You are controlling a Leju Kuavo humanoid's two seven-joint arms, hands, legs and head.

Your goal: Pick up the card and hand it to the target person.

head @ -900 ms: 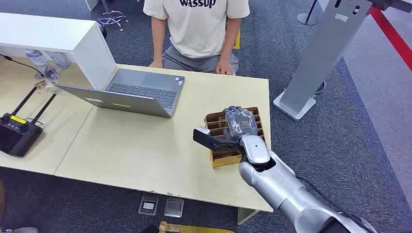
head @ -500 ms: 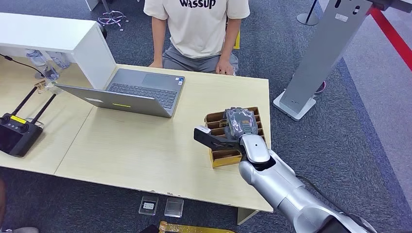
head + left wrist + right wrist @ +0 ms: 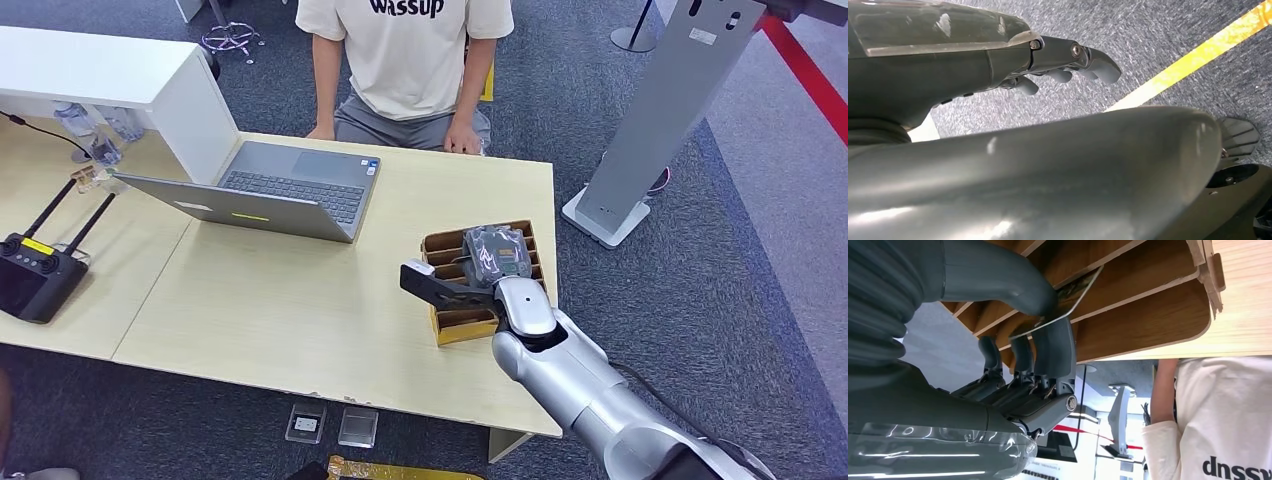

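My right hand is down on the wooden slotted box by the middle of the table's right edge. In the right wrist view the thumb and fingers pinch a thin card that stands in one of the slotted box's slots. The person in a cream T-shirt sits at the far side of the table, hands on its edge. My left hand hangs over the carpet, its fingers loosely apart, holding nothing.
An open laptop lies mid-table in front of the person. A black remote controller sits at the left, with a white cabinet behind it. A grey stand rises on the floor right of the table.
My right hand has stayed nearly in place over the slotted box while its fingers curled in. The person and the other things have stayed put.
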